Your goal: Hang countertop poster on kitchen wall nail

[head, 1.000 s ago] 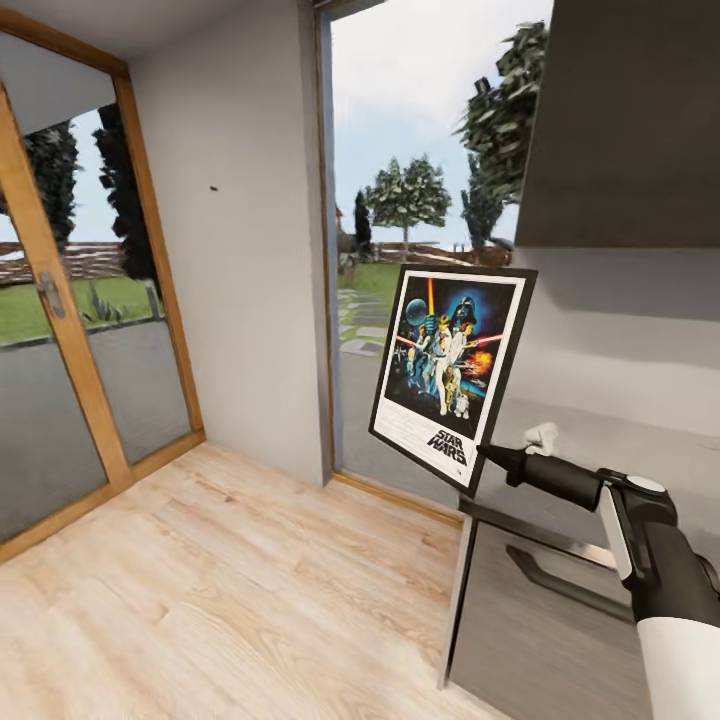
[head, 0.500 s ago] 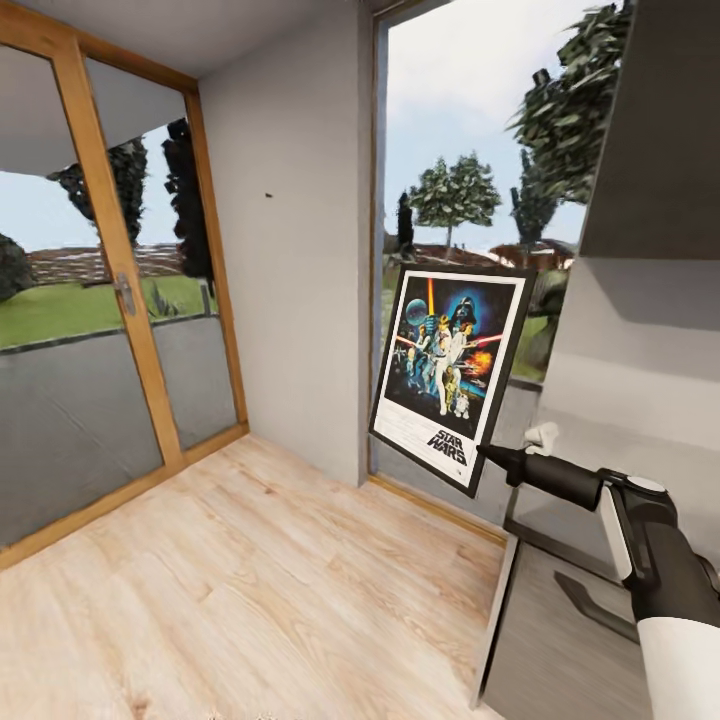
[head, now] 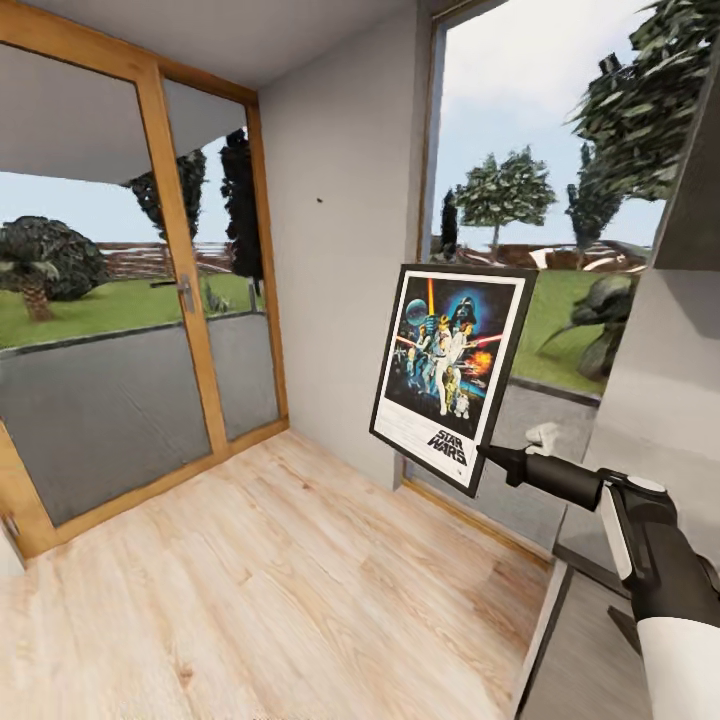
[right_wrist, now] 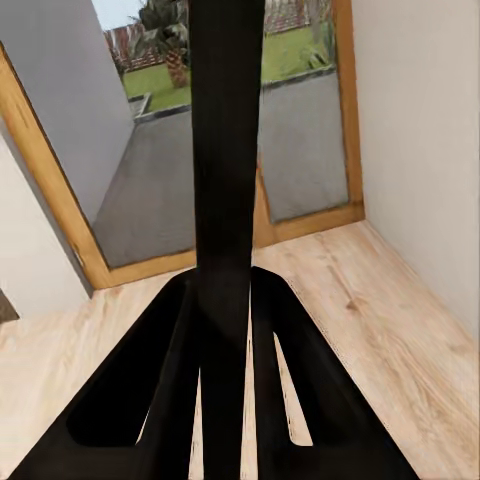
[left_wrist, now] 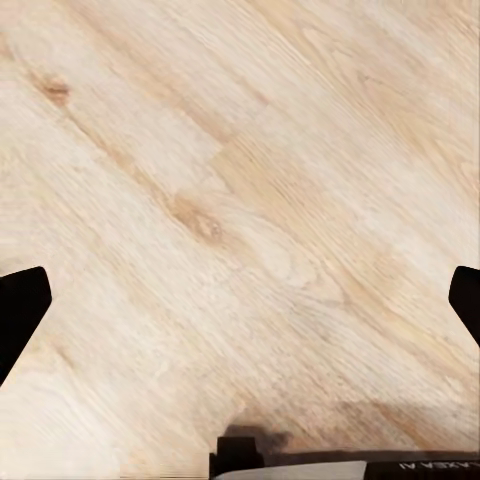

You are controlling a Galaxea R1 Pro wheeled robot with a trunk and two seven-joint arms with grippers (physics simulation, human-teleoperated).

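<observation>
One black-framed, white-bordered poster (head: 452, 373)

Bright, even daylight enters through the glass door (head: 130, 300) and window (head: 540, 200). Head view is sharp, with straight lines leaning at the edges. Floor (head: 250, 580) shows soft sheen, no hard glare. In the left wrist view a faint dark shadow lies on the planks. The right wrist view is crisp, the poster (right_wrist: 225, 200) edge silhouetted black.

View swung leftward: wall nail (head: 320, 200) and wooden glass door (head: 185, 290) further right in frame.
</observation>
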